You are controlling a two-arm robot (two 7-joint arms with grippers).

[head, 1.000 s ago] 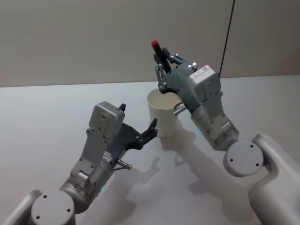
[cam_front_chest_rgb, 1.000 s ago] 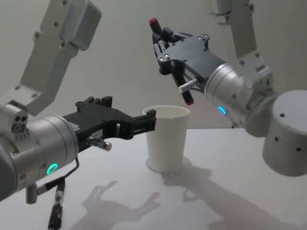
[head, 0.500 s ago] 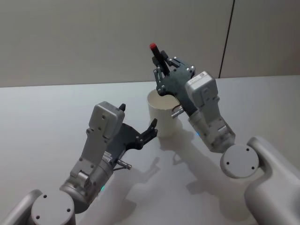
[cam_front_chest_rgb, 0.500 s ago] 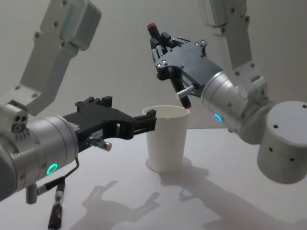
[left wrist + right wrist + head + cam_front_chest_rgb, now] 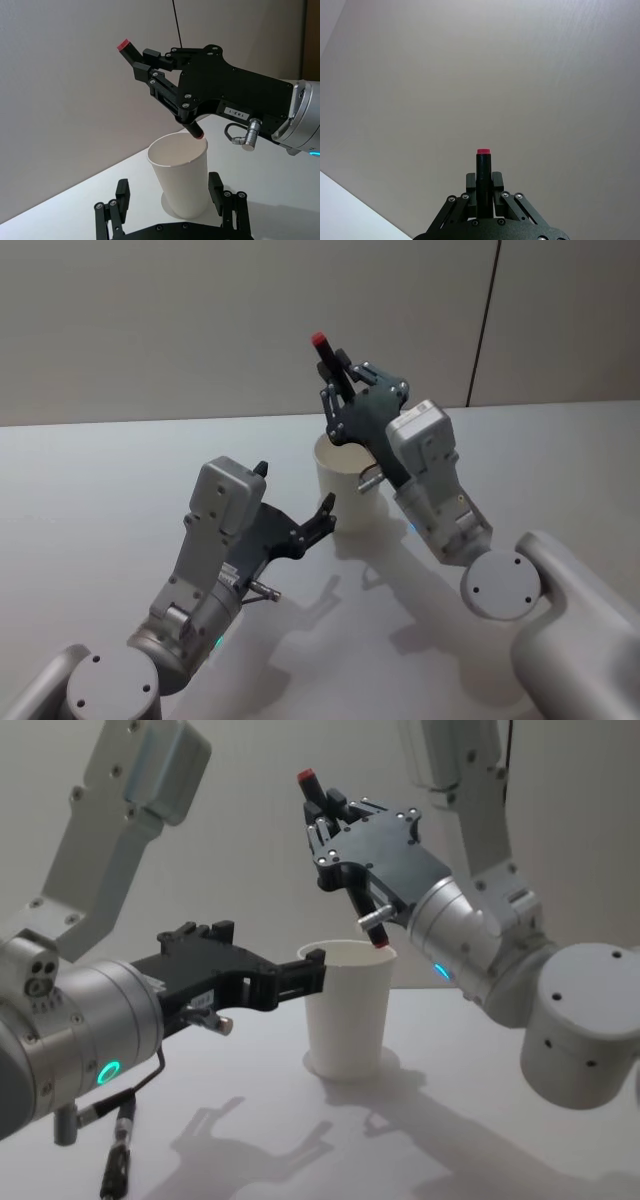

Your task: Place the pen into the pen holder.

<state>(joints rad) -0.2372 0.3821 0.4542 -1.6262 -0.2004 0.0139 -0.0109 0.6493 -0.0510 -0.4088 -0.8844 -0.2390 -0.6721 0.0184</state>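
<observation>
The light is soft and fairly dim, coming from above and from the far side, so shadows fall toward the lower edge of the frame. In the head view my left gripper (image 5: 295, 490) and my right gripper (image 5: 338, 380) cast pale, doubled shadows on the table (image 5: 100, 470) at lower centre. The tabletop is the brightest thing. Glare is mild: a dull sheen on my silver housings (image 5: 225, 495), and the pen (image 5: 325, 358) shows dark against the grey wall (image 5: 150, 320).

Black pen (image 5: 131, 52) (red-tipped both ends, seemingly); plain white pen holder (image 5: 181, 175).
</observation>
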